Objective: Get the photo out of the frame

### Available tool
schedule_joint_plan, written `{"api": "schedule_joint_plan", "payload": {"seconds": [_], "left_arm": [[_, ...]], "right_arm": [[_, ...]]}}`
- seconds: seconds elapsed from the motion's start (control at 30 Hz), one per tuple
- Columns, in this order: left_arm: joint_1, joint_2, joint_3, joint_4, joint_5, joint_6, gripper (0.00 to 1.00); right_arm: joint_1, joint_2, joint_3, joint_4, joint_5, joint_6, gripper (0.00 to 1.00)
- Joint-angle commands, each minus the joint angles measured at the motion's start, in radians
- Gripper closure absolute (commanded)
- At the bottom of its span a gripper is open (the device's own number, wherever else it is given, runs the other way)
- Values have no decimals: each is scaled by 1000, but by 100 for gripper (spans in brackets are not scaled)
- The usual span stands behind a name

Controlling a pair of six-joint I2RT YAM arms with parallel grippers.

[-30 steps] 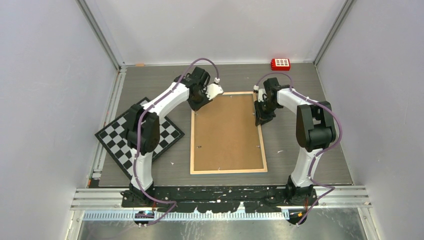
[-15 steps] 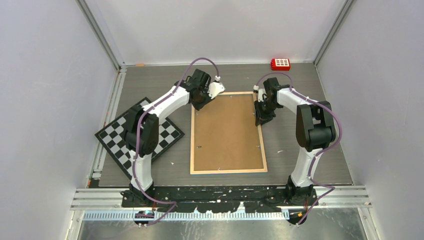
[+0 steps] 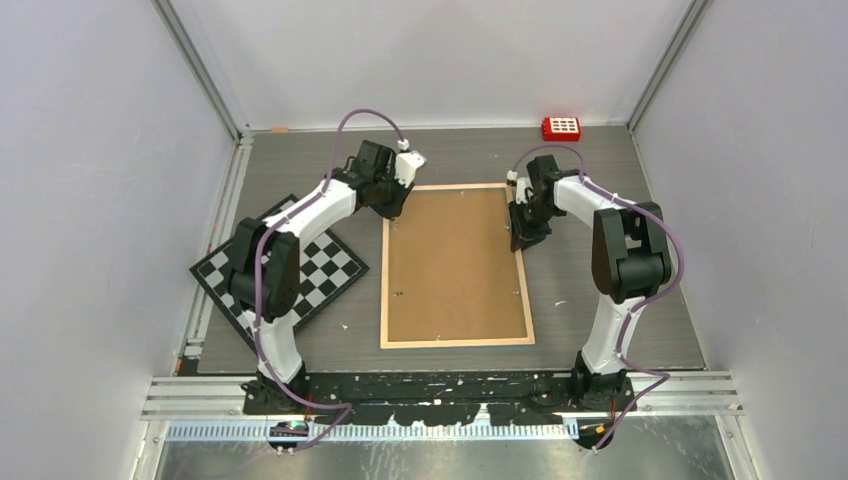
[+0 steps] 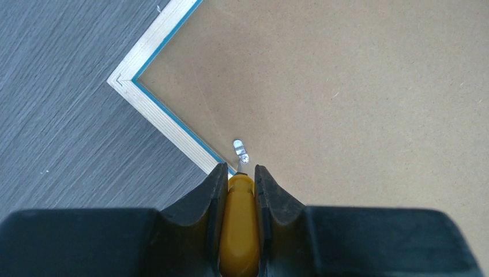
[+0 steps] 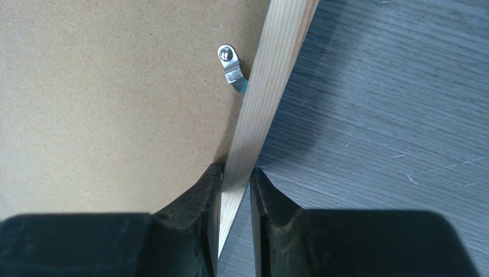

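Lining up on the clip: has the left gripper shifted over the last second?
Yes. The left gripper has swung leftward and slightly farther back, judged against the far-left corner of the frame, which it overlapped more before.

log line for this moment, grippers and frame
frame: face down, back up | left gripper: shut on yellow tool, tip at clip | right gripper: shut on frame's right edge | photo: not visible

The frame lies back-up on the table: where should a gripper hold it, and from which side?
On the frame, the right wood rail, from straight above, a finger either side: it is thin, straight and lies flat, as the right gripper clamps it.
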Motion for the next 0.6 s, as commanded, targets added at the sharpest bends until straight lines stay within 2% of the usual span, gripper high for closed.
{"api": "schedule_joint_plan", "payload": {"seconds": [0.0, 0.23, 0.57], "left_arm": [[-14, -57, -61, 154, 135, -78, 100], [-13, -107, -97, 208, 67, -46, 100], [-5, -114, -45, 137, 56, -65, 100]], "right_arm": [[22, 65, -55, -69, 27, -34, 86], [22, 56, -64, -69, 16, -21, 86], [23, 62, -55, -71, -5, -12, 86]]}}
